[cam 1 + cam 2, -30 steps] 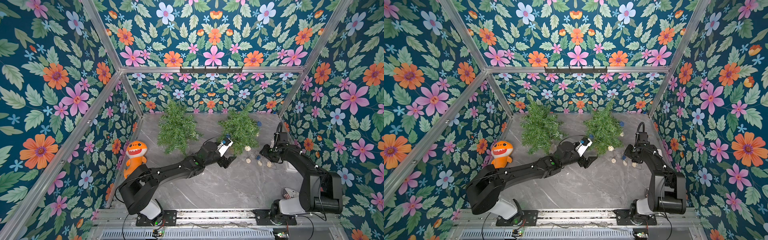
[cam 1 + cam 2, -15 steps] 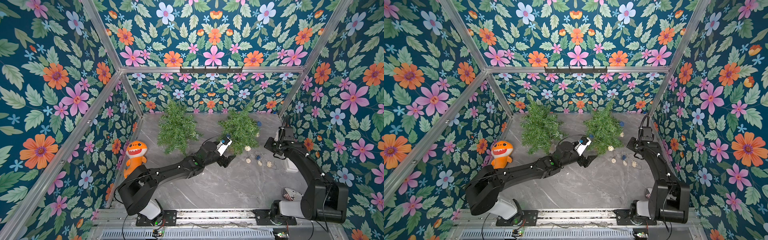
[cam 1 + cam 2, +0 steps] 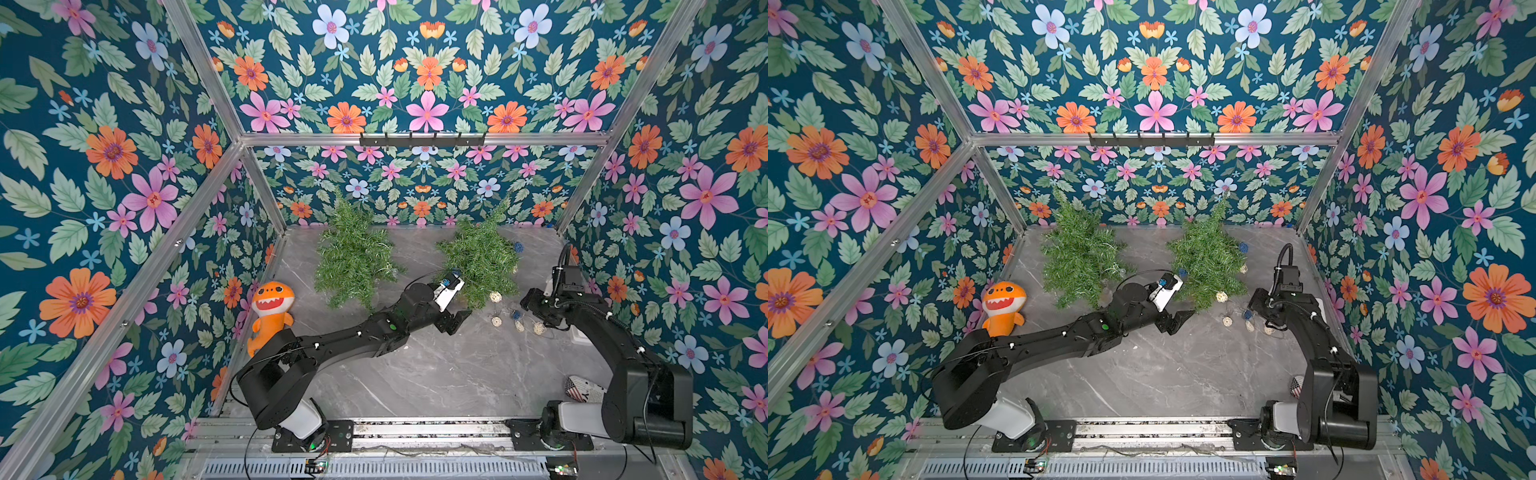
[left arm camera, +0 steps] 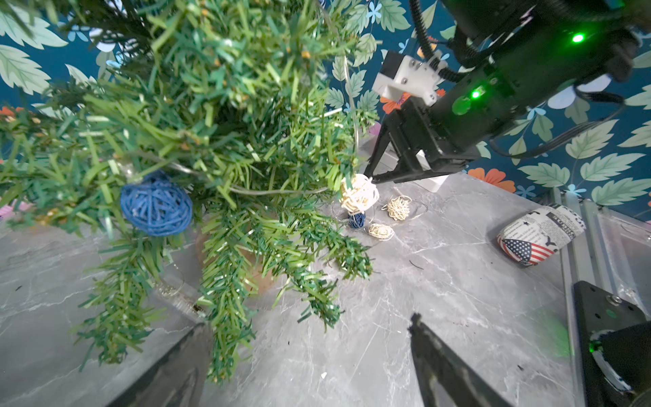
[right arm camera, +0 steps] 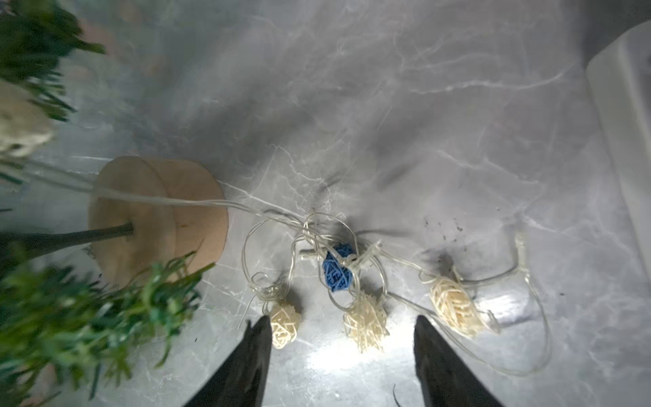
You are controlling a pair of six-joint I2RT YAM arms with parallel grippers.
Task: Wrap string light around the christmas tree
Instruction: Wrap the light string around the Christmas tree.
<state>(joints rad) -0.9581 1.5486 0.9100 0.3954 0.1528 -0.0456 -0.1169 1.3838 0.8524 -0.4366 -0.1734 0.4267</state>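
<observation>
The right gripper has its fingers spread, empty, either side of 2 cream balls of the string light, whose loose tangle lies just ahead on the table. The left gripper, spread too, hovers beside the christmas tree, which I judge only partly wrapped.

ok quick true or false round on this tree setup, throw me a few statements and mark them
1. The left hand and the right hand are both open and empty. True.
2. The orange toy sits between the two trees. False: the plush toy lies by the wall, beside the tree nearer the left arm.
3. A blue ball hangs in the branches of the tree nearer the right arm. True.
4. No balls are left on the table. False: several balls lie on the table under the right hand.
</observation>
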